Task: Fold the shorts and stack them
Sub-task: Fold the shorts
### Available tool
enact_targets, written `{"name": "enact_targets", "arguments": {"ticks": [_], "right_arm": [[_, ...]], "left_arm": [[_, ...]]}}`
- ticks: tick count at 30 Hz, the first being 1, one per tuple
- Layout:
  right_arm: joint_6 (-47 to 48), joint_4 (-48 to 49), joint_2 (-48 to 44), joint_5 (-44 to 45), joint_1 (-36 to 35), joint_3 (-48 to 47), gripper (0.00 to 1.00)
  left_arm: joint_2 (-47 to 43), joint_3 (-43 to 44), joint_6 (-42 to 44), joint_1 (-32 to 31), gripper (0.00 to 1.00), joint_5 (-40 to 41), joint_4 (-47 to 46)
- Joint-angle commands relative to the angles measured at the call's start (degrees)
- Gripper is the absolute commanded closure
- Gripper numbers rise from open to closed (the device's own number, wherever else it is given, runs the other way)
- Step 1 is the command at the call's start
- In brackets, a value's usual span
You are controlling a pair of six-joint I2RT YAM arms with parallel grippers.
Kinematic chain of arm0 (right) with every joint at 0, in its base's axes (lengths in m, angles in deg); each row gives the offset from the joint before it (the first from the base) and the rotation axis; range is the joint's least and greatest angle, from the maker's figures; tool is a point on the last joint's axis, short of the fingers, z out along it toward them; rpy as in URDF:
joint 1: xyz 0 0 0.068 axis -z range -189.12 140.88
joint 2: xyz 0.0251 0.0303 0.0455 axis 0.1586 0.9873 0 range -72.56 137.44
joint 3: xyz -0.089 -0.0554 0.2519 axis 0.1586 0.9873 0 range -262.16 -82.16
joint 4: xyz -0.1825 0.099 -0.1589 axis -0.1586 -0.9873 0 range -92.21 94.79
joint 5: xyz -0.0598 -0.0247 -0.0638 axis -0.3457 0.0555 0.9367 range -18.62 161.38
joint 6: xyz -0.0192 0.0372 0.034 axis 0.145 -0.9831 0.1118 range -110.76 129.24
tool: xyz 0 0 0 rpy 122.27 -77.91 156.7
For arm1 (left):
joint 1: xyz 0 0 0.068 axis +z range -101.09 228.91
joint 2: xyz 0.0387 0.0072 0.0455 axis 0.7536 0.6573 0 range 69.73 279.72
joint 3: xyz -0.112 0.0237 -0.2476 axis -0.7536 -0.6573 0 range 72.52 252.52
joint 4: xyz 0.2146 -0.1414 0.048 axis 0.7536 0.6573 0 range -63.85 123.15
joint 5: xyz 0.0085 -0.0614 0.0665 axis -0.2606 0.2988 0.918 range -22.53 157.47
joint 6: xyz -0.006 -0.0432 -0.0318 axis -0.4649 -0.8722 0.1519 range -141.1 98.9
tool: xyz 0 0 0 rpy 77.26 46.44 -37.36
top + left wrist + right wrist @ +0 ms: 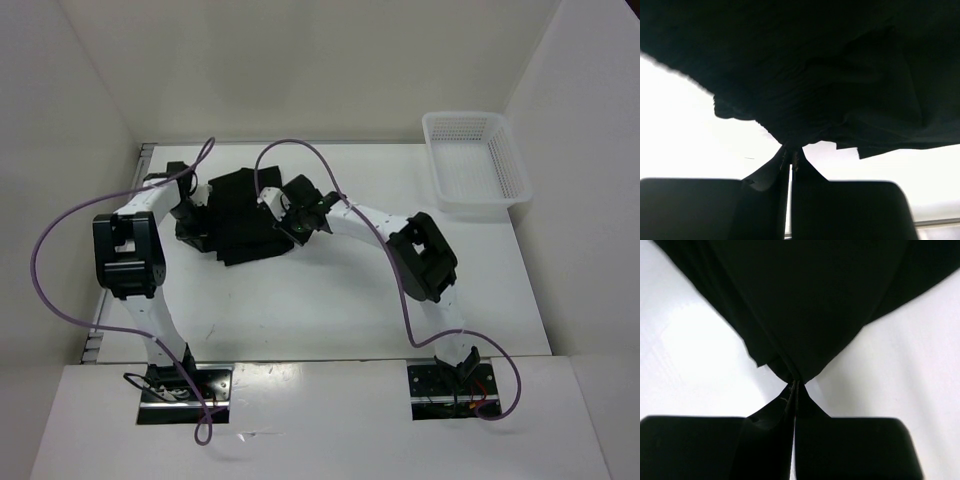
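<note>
1 pair of shorts (240,215): black soft fabric, bunched and creased, lying left of centre toward the far side of the white tabletop (330,300). 2 arms: left jaws pinched tight on a ribbed fold, right jaws pinched tight on a smooth drooping edge. 1 rectangular white plastic mesh basket (480,203) in the far right corner, well apart. Open tabletop btwn shorts and arm bases.

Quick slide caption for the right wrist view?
Right gripper shut on a pinched fold of the black shorts, white table behind.
</note>
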Motion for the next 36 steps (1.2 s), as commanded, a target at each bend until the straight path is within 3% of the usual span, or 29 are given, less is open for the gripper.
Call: {"name": "enact_targets", "arguments": {"ticks": [1, 9, 17, 19, 21, 22, 23, 25, 30, 34, 36], "right_arm": [[4.43, -1.99, -6.62, -3.18, -0.92, 1.03, 1.0], [9.53, -5.23, -7.86, -6.69, -2.06, 1.83, 1.0], [11.48, -4.37, -4.96, -5.22, -5.67, 2.36, 1.0], [10.24, -2.61, -5.57, -3.46, -5.67, 1.84, 0.86], [8.58, -1.56, -6.1, -0.39, -6.28, 1.05, 0.64], [7.88, 0.37, -6.1, 1.19, -6.28, 0.52, 0.6], [7.26, 1.52, -6.1, 4.95, -6.98, 0.51, 0.45], [6.56, 4.59, -4.8, 8.49, -8.47, 0.51, 0.38], [6.55, 6.8, -0.83, 12.81, -9.18, -0.63, 0.37], [7.78, 6.28, 0.92, 10.45, -9.18, -2.47, 0.41], [8.31, 5.75, 1.63, 9.91, -9.18, -2.47, 0.41]], "left_arm": [[-4.42, 3.69, 0.21, 0.94, 1.0, 1.64, -2.28], [-8.91, 5.01, 0.21, 1.56, 1.0, 2.78, -2.81], [-3.29, -2.27, 0.21, 1.56, 0.94, 8.75, -9.13], [-3.29, -3.15, 0.21, 2.08, 0.82, 8.76, -10.79], [-3.29, -4.21, 0.21, 2.09, 0.79, 9.9, -12.12], [-3.29, -4.22, 0.21, 2.09, 0.77, 9.9, -12.12], [-3.29, -4.22, 0.21, 2.09, 0.66, 9.9, -12.12], [-3.98, -3.52, 0.21, 2.09, 0.61, 9.38, -11.51], [-8.29, -0.62, 0.21, 4.8, 0.41, -0.45, -4.15], [-9.88, 2.72, 0.21, 9.19, 0.33, -15.46, 0.52], [-8.39, 4.04, 0.21, 10.34, 0.33, -18.04, 2.45]]}}
